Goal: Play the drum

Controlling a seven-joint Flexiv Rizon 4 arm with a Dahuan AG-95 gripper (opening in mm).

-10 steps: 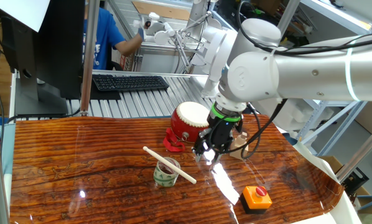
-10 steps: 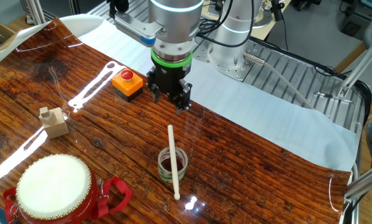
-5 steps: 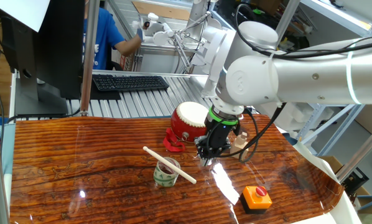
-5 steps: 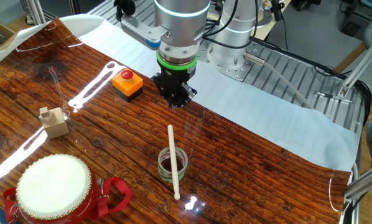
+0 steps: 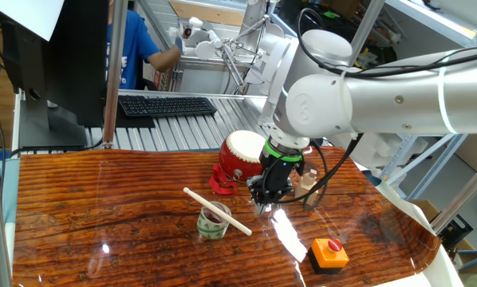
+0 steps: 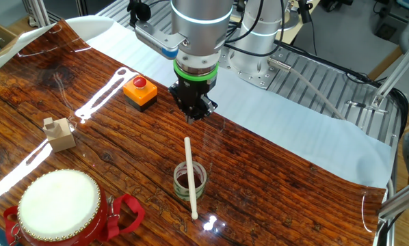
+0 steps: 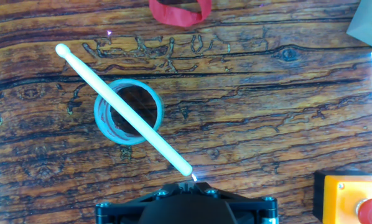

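The red drum (image 5: 240, 156) with a cream-white head sits flat on the table with its red straps; it also shows in the other fixed view (image 6: 57, 205). A cream drumstick (image 5: 217, 211) lies across a green-patterned tape roll (image 5: 213, 222). The stick (image 6: 189, 176) and roll (image 6: 190, 181) show again there, and in the hand view the stick (image 7: 124, 109) crosses the roll (image 7: 105, 127). My gripper (image 5: 260, 206) hangs well above the table beyond the stick's plain end (image 6: 194, 117). Its jaws look closed together and hold nothing. Only the gripper's black body shows in the hand view.
An orange box with a red button (image 5: 329, 253) sits near the table's edge (image 6: 139, 91). A small wooden block (image 6: 59, 133) stands by the drum. A loop of the drum's red strap (image 7: 180, 11) lies beyond the roll. A keyboard (image 5: 167, 105) is behind the table.
The jaws stood apart a second ago and now look drawn together. The hand has shifted slightly toward the stick's end. Drum, stick and roll have not moved.
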